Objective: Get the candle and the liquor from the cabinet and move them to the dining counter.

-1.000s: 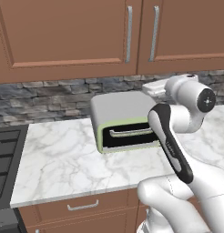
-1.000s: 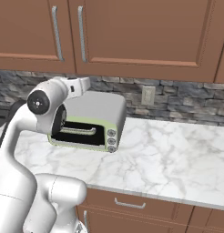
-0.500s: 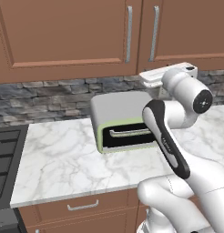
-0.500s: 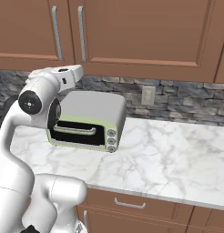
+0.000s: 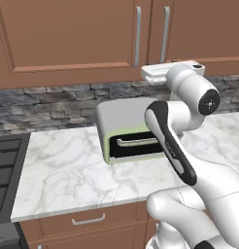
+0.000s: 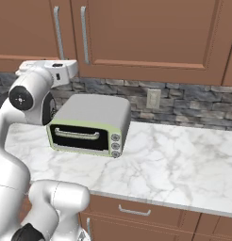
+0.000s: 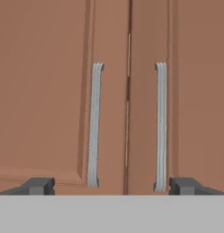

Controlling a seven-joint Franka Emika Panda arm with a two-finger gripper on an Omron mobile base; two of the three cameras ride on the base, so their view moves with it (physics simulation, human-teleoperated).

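Observation:
The brown cabinet (image 5: pixel 68 39) fills the wall above the worktop, and its two panelled doors are closed. The two vertical silver bar handles (image 7: pixel 94 125) (image 7: pixel 160 127) stand side by side at the door seam. My gripper (image 7: pixel 111 185) faces that seam just below the handles, open, with nothing between its widely spread fingertips. From the left base view the gripper (image 5: pixel 149 74) is level with the cabinet's lower edge, right under the handles (image 5: pixel 138 36). From the right base view the gripper (image 6: pixel 70 68) hangs below the same handles (image 6: pixel 84 35). The candle and the liquor are hidden. The dining counter is out of view.
A pale-green toaster oven (image 5: pixel 126 131) stands on the marble worktop (image 5: pixel 63 170) directly under my arm. A stone backsplash with a wall outlet (image 6: pixel 152 99) runs behind it. A black stove (image 5: pixel 5 165) sits at the left end. Drawers (image 5: pixel 87 221) line the front below.
The hand has risen from in front of the backsplash beside the toaster oven to the cabinet's lower edge. The gripper has stayed open.

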